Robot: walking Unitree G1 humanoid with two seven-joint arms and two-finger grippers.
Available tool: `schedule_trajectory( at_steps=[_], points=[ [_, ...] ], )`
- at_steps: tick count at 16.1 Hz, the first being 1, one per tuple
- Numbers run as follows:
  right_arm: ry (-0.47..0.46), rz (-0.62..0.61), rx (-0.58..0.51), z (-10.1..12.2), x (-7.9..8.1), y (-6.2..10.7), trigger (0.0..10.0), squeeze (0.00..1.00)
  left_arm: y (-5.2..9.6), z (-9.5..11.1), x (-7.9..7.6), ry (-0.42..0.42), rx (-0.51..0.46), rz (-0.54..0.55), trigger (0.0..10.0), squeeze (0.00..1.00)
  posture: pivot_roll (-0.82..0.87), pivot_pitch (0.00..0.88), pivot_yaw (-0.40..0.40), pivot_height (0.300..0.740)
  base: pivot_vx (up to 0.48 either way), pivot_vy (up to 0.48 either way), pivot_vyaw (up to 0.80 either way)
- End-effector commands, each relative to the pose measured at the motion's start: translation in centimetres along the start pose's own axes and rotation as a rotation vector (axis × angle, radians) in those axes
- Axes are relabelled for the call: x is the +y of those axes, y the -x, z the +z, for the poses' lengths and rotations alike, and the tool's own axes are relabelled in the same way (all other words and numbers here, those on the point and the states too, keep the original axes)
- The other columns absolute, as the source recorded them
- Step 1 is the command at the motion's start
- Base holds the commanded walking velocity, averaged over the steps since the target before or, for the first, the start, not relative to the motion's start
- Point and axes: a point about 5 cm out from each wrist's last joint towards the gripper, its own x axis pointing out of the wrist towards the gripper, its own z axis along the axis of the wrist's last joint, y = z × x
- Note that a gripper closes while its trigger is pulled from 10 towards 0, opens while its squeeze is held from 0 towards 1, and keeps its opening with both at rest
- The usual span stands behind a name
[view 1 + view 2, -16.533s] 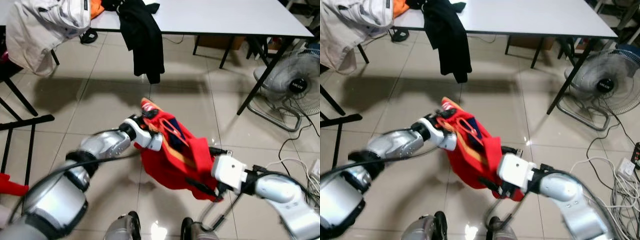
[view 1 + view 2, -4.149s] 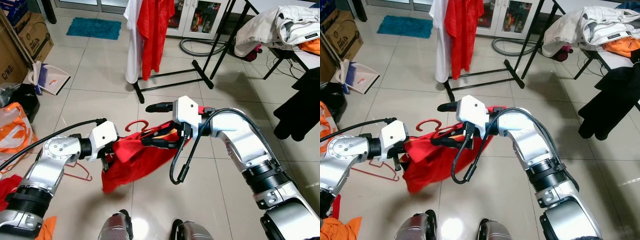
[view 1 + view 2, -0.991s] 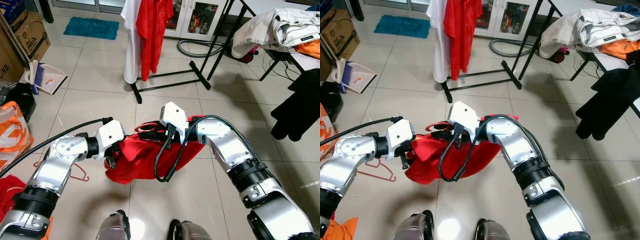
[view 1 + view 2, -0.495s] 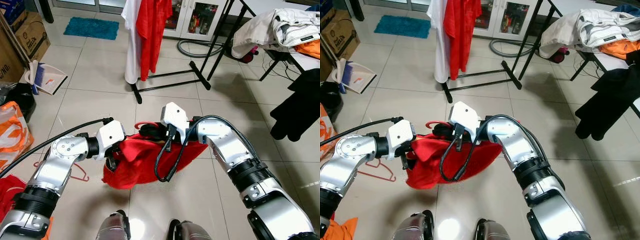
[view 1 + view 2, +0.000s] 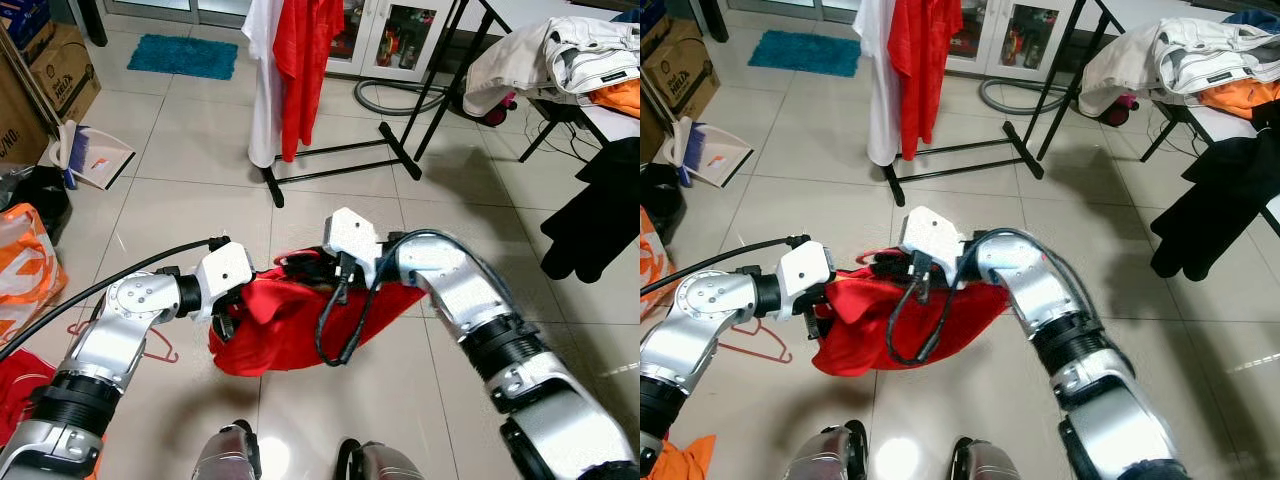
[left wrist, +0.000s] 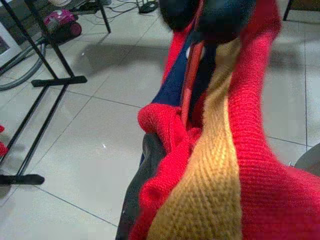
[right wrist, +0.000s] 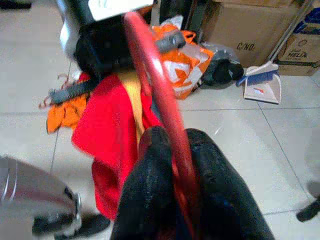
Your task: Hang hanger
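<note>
Right now the right hand (image 7: 170, 165) is pinched on the red hanger (image 7: 155, 85), which sits inside the red sweater (image 5: 290, 325) held low over the tiled floor, well short of the clothes rack (image 5: 330, 150). The left hand (image 5: 225, 320) grips the sweater's other end. If the hook twists in that pinch, it could miss the rail and drop the garment.

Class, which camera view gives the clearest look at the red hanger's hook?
The right wrist view: the red hanger's hook curves up close, pinched between the right tool's fingers. The eye views show just a thin red arc above the red garment. The left wrist view shows a red strip among knit fabric.
</note>
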Motion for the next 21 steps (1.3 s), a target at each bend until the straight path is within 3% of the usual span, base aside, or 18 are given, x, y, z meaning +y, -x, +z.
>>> schedule_trajectory(
  at_steps=[1, 5, 11, 13, 14, 15, 20, 21],
  points=[
    [0.042, 0.016, 0.017, 0.3, -0.2, 0.4, 10.0, 1.00, -0.1, 1.2, 0.7, -0.041, -0.036, 0.019, 10.0, 0.00, 0.02, 0.151, -0.129, 0.740, 0.000, 0.000, 0.00],
    [0.097, 0.021, -0.013, 1.7, -0.8, 1.4, 10.0, 1.00, 0.1, 1.1, 0.6, -0.038, -0.033, 0.019, 10.0, 0.00, 0.02, 0.156, -0.136, 0.740, 0.000, 0.000, 0.00],
    [0.172, -0.008, 0.092, 0.0, -1.1, 2.6, 10.0, 1.00, 0.2, 1.0, 0.5, -0.041, -0.031, 0.013, 10.0, 0.00, 0.01, 0.164, -0.133, 0.740, 0.000, 0.000, 0.00],
    [0.256, -0.068, 0.160, -0.7, -1.5, 2.9, 10.0, 1.00, 0.2, 1.1, 0.4, -0.042, -0.032, 0.011, 10.0, 0.00, 0.01, 0.165, -0.134, 0.740, 0.000, 0.000, 0.00],
    [0.264, -0.076, 0.176, -1.0, -1.6, 2.9, 10.0, 0.92, 0.2, 1.1, 0.4, -0.041, -0.033, 0.010, 10.0, 0.00, 0.01, 0.166, -0.135, 0.740, 0.000, 0.000, 0.00],
    [0.248, -0.073, 0.166, -1.1, -1.5, 2.8, 10.0, 0.00, 0.1, 1.1, 0.4, -0.041, -0.034, 0.011, 10.0, 0.00, 0.01, 0.167, -0.136, 0.740, 0.000, 0.000, 0.00],
    [0.220, -0.097, 0.121, -1.1, -1.7, 2.2, 10.0, 0.00, 0.2, 1.1, 0.4, -0.037, -0.034, 0.012, 10.0, 0.00, 0.02, 0.168, -0.138, 0.740, 0.000, 0.000, 0.00],
    [0.215, -0.106, 0.115, -1.1, -1.8, 2.1, 9.5, 0.00, 0.2, 1.1, 0.4, -0.037, -0.034, 0.012, 10.0, 0.00, 0.02, 0.168, -0.138, 0.740, 0.000, 0.000, 0.00]
  ],
)
